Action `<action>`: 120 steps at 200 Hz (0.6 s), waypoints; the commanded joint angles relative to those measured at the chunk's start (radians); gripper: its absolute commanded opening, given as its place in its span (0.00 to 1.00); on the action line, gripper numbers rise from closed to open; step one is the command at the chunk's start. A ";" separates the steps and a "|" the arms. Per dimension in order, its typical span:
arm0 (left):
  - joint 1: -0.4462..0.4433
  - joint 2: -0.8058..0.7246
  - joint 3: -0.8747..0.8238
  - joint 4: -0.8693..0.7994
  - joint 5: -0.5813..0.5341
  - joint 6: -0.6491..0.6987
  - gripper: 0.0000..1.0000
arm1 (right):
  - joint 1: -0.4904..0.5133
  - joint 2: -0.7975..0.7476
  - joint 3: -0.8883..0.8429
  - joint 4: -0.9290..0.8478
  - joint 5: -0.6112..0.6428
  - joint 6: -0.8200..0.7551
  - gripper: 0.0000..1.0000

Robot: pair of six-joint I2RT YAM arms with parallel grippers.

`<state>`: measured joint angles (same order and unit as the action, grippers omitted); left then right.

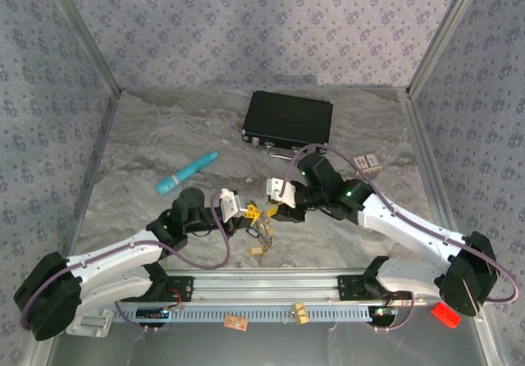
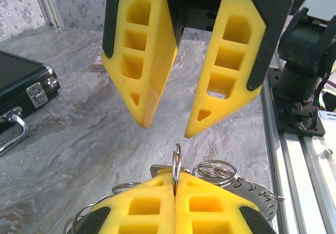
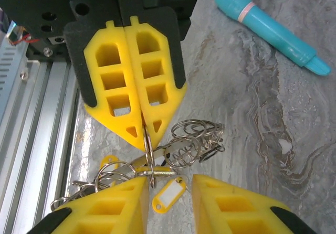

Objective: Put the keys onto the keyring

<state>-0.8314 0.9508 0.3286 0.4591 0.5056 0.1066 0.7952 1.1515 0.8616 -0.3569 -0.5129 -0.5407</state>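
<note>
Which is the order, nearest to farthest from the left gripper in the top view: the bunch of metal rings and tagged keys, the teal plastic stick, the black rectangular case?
1. Bunch of rings and keys: at the left gripper, one ring clamped in it.
2. Teal stick: behind, to the left.
3. Black case: far back, centre.

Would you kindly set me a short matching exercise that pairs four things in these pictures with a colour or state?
Things:
1. left gripper
2. right gripper
3. pen-like stick
4. case

Colour or state:
a. black
b. teal
c. jaws apart
d. shut on a thin metal ring

Pairs: 1-d, 2-c, 3-b, 4-a
</note>
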 commanded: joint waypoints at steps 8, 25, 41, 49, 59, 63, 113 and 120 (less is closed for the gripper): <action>-0.004 -0.019 -0.010 0.114 0.025 -0.024 0.00 | -0.006 -0.007 -0.026 0.046 -0.080 0.048 0.29; -0.003 -0.019 -0.009 0.124 0.027 -0.024 0.00 | -0.006 -0.003 -0.029 0.048 -0.091 0.052 0.29; -0.003 -0.017 -0.009 0.133 0.025 -0.025 0.00 | -0.007 -0.002 -0.029 0.059 -0.099 0.055 0.29; -0.004 -0.018 -0.008 0.137 0.026 -0.024 0.00 | -0.008 -0.001 -0.028 0.062 -0.098 0.056 0.28; -0.002 -0.016 -0.010 0.141 0.025 -0.025 0.00 | -0.007 0.003 -0.027 0.061 -0.093 0.058 0.27; -0.003 -0.016 -0.010 0.142 0.025 -0.025 0.00 | -0.007 0.004 -0.025 0.059 -0.092 0.056 0.27; -0.002 -0.014 -0.010 0.130 0.022 -0.020 0.00 | -0.013 -0.017 -0.020 0.016 -0.054 0.050 0.24; -0.002 -0.014 -0.008 0.126 0.022 -0.018 0.00 | -0.014 -0.018 -0.017 0.005 -0.051 0.047 0.23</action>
<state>-0.8314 0.9501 0.3206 0.5255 0.5056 0.0921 0.7895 1.1507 0.8356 -0.3119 -0.5724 -0.5003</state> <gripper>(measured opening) 0.044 0.236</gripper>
